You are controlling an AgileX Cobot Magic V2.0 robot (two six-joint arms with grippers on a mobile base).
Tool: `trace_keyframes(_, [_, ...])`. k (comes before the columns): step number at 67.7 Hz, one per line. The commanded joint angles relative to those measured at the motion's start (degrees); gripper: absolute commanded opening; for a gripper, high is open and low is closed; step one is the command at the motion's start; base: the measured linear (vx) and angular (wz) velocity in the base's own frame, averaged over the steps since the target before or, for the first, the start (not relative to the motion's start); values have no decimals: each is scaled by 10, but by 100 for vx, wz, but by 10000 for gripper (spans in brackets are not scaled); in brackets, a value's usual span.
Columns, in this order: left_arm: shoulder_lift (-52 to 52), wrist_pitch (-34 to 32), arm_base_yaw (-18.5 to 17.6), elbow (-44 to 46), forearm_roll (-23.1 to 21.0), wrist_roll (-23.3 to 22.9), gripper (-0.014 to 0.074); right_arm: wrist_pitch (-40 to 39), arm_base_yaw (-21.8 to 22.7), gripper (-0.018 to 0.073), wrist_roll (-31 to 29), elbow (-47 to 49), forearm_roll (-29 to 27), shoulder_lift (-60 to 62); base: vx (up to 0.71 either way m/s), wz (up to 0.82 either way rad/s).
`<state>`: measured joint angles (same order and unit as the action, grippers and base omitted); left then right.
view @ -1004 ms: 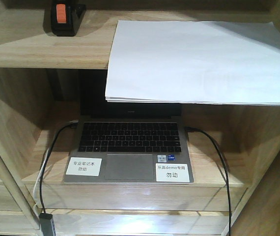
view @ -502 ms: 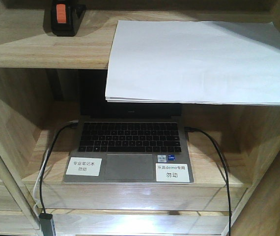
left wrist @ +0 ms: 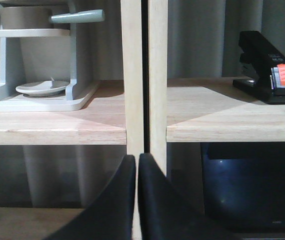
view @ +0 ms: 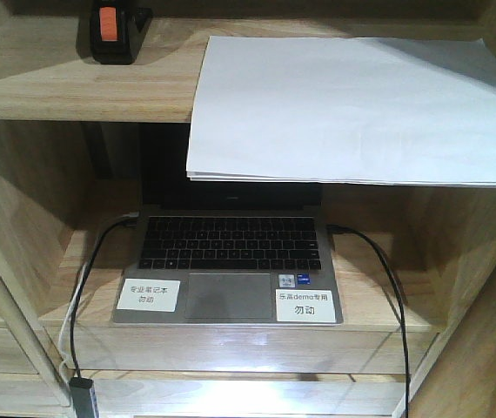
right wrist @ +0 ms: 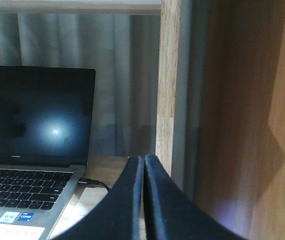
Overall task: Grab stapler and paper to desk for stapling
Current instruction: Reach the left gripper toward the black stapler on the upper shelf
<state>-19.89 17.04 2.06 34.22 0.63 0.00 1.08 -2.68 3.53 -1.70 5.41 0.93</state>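
Step in hand: the reach-in, nothing grabbed yet. Small black stapler w/ orange-red patch (view: 113, 30) sits on the upper board of the light-wood shelf unit (view: 74, 96), far left. It's well apart from the thin stack of white paper sheets (view: 352, 104). That stack lies on the same board to the right, front edge overhanging the lip, above the open grey laptop (view: 231, 252) in the compartment below. Bench isn't in any view, so both items are yet to be carried over.

Left pincer (left wrist: 136, 159): black fingers pressed together, holding nothing, low in front of the double wooden upright (left wrist: 137, 75). In its wrist view the stapler is up & to the right, one compartment over, on the board. Right pincer (right wrist: 143, 159): also together, empty, down at laptop level near the right side wall. Paper isn't in its wrist view.

Next, as I judge it: left pincer has to spread, lift above board level, shift right past the upright, then close across the stapler body. Right pincer has to rise to the overhanging paper edge, part its fingers & nip the stack top/bottom; the overhang looks like the easy entry. Risks: sheets may fan or slide if the pinch is shallow, & the upright could snag the left arm.
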Motion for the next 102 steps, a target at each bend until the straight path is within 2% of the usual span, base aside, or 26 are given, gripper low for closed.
trace_keyframes(1, [-8, -41, 3, 17, -2, -5, -3, -44, 2, -10, -5, -1, 2, 2, 0, 0])
trace_keyframes(13, [-8, -37, 3, 17, -2, -5, 27, -44, 2, -10, -5, -1, 2, 2, 0, 0])
trace_keyframes(23, [-8, -37, 3, 17, -2, -5, 108, -44, 2, -10, -5, -1, 2, 2, 0, 0])
trace_keyframes(40, [-8, -31, 3, 17, -2, -5, 363, -44, 2, -10, -5, -1, 2, 2, 0, 0])
trace_keyframes(49, [-8, -36, 3, 17, -2, -5, 443, -44, 2, -10, -5, -1, 2, 2, 0, 0])
trace_keyframes(78, [-7, -43, 3, 17, -3, -5, 447, -44, 2, -10, -5, -1, 2, 2, 0, 0])
trace_keyframes(89, [-6, -50, 2, 17, -33, -5, 447, -44, 2, -10, -5, -1, 2, 2, 0, 0])
trace_keyframes(97, [-11, -63, -25, 19, -32, -4, 447, -44, 2, -10, -5, -1, 2, 2, 0, 0])
trace_keyframes(102, [-24, -61, -59, 27, -32, 0, 447, -44, 2, -10, -5, -1, 2, 2, 0, 0])
